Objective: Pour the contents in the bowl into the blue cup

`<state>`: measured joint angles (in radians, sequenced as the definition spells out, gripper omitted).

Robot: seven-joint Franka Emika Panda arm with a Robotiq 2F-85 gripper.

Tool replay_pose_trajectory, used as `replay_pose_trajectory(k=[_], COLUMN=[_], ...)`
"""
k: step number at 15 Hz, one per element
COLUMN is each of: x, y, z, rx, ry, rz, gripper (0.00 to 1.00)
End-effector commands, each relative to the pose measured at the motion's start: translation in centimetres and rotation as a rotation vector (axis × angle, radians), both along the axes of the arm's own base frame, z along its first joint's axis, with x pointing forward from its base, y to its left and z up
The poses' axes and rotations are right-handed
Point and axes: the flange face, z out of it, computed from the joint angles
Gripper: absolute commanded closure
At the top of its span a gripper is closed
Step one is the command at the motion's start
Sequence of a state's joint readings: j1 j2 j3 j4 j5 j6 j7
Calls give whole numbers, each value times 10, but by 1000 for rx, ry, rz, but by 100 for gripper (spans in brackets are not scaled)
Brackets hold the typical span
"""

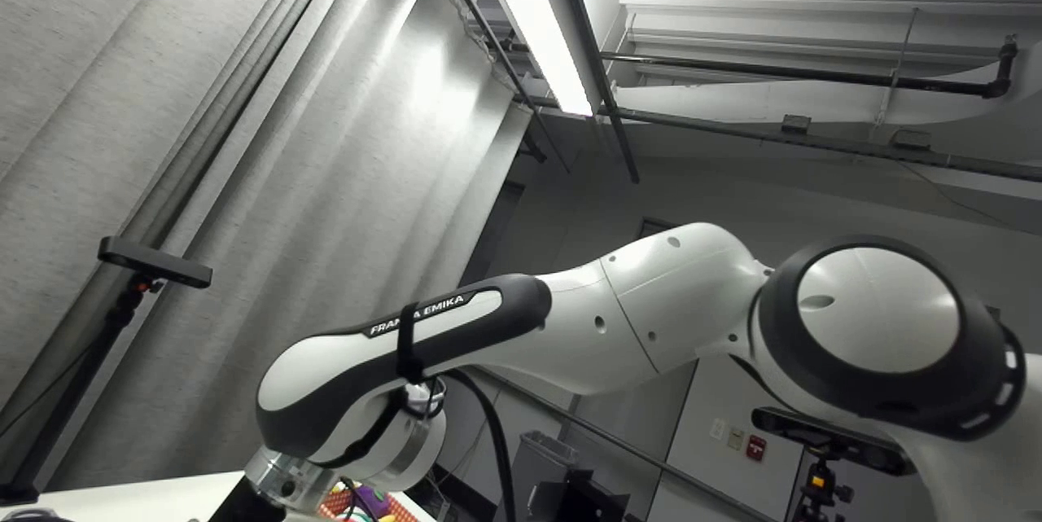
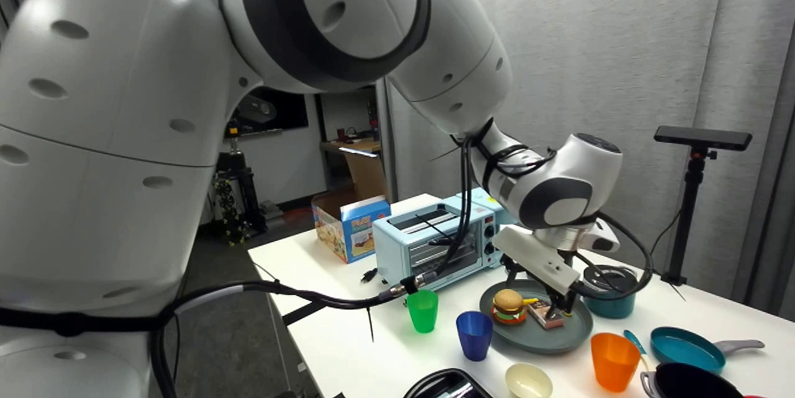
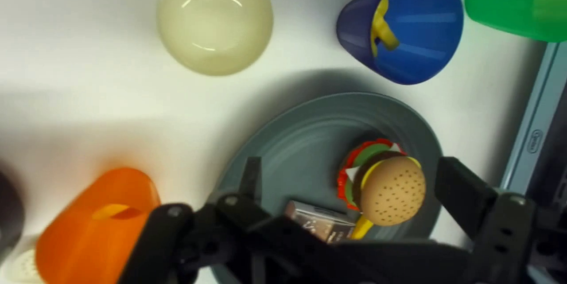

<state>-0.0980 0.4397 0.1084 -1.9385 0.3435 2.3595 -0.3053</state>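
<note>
The cream bowl (image 2: 529, 380) stands upright on the white table. The wrist view shows the bowl (image 3: 215, 20) from above with nothing in it. The blue cup (image 2: 474, 336) stands upright beside the grey plate. In the wrist view the blue cup (image 3: 425, 22) has yellow pieces (image 3: 383, 31) inside. My gripper (image 3: 350, 171) is open and empty, with its fingers apart above the plate. An exterior view also shows the gripper (image 2: 537, 291) over the plate, apart from bowl and cup. Another exterior view cuts off the fingers at its lower edge.
The grey plate (image 2: 534, 345) holds a toy burger (image 2: 509, 306), a small box (image 2: 545, 315) and a yellow piece. A green cup (image 2: 423, 311), an orange cup (image 2: 613, 361), a light-blue toaster oven (image 2: 435, 243), a teal pan (image 2: 686, 348) and a dark pot (image 2: 695, 382) stand around it.
</note>
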Motion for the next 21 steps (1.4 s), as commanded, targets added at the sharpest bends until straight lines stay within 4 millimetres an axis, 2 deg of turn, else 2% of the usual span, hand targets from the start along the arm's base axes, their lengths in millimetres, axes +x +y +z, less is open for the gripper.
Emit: replay_pose_trajectory(k=[1,5,8,12,16,17,21], x=[-31,-51,-62,-74,-82,-71,-72], y=[41,83,101,110,107,111,111], z=[13,13,13,13,8,2,-1], rx=[-18,-35,-64,-98,-115,-87,-87], ry=[-78,-140,-207,-268,-282,-255,-250], rz=[166,303,369,416,416,397,397], gripper=[0,0,0,0,0,0,0])
